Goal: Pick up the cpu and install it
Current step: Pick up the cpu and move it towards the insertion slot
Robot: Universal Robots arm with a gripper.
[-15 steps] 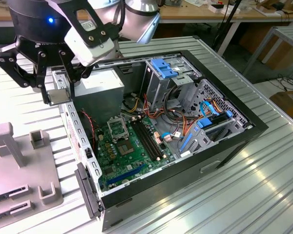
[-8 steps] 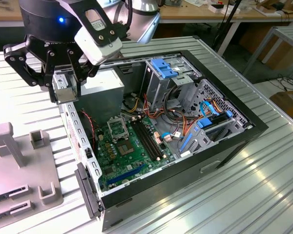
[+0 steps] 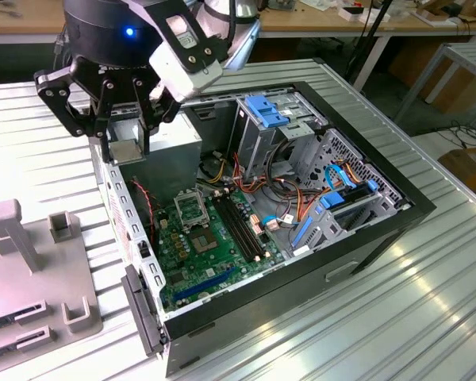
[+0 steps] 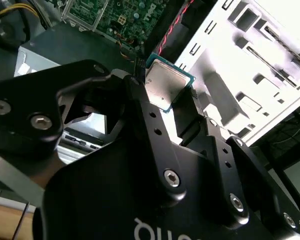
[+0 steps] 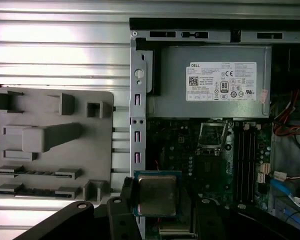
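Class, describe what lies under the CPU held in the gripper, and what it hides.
In the first wrist view, the cpu, clamped in the gripper, hangs over the case's side wall and the motherboard edge. The patch directly beneath it is covered; the socket frame lies apart, uncovered.

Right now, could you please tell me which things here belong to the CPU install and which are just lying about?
Job in hand: cpu, held in the gripper; socket on the motherboard.
Just lying about: grey holder tray; power supply; blue drive cage.
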